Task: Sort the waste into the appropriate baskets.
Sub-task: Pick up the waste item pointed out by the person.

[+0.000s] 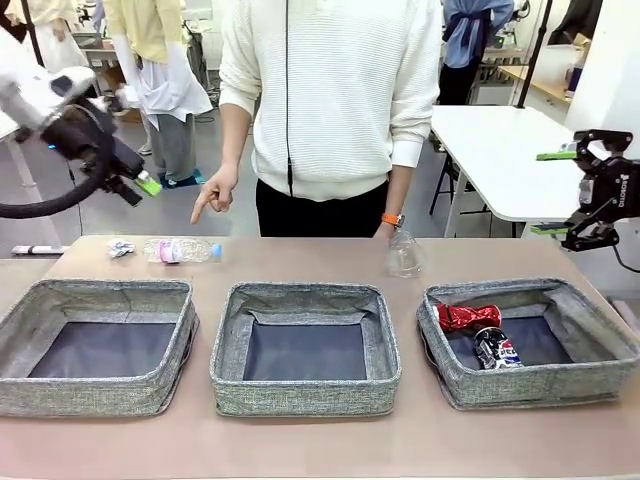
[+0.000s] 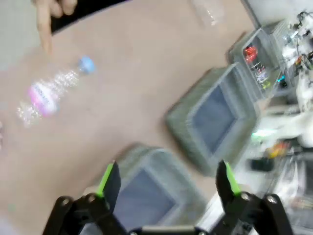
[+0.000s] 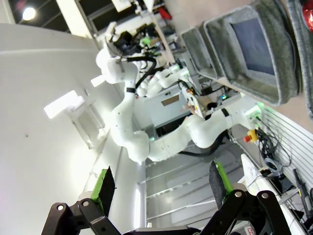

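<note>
Left end effector [image 1: 140, 186] and right end effector [image 1: 552, 192] hang with jaws apart. The pink-labelled clear bottle [image 1: 183, 251] lies on the desk [image 1: 300, 265] behind the left basket [image 1: 100, 290] — the person's pointing hand [image 1: 215, 195] hovers close, so a descent could strike it, or roll the bottle away.

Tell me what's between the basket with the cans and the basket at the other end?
Another grey basket, empty, sits between them, as the front view shows.

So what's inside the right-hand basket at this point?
The right basket holds two cans: a red bow-shaped can near its far left corner and a dark blue Pepsi can just in front. Its near wall hides the front strip of lining.
</note>
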{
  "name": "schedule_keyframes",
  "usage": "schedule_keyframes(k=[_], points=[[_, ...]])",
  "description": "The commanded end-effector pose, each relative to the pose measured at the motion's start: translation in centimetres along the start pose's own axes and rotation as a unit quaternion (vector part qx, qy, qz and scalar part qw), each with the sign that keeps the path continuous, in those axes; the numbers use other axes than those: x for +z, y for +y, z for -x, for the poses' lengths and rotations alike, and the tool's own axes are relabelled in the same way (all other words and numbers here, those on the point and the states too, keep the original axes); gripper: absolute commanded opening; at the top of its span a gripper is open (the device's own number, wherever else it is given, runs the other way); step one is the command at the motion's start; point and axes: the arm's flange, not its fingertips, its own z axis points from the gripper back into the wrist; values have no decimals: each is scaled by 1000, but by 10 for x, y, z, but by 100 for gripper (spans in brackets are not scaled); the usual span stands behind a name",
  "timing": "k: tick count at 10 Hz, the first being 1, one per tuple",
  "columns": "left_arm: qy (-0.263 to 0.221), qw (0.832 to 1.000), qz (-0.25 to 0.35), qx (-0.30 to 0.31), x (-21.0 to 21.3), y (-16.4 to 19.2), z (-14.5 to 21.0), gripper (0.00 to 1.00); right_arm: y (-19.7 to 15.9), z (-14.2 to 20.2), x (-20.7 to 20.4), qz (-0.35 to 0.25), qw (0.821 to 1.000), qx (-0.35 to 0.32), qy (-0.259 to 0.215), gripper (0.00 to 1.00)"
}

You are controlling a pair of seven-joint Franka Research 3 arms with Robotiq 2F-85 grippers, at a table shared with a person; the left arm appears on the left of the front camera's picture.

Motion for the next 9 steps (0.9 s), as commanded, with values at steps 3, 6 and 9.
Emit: schedule_keyframes(k=[3, 6, 9], points=[[131, 807, -449, -360, -56, -25, -22, 100, 3, -1, -1, -4, 1000, 4, -4, 100], [230, 720, -501, -422, -95, -23, -26, 100, 3, -1, -1, -4, 1000, 4, -4, 100], [223, 867, -283, -344, -92, -37, -36, 100, 3, -1, -1, -4, 1000, 4, -4, 100]])
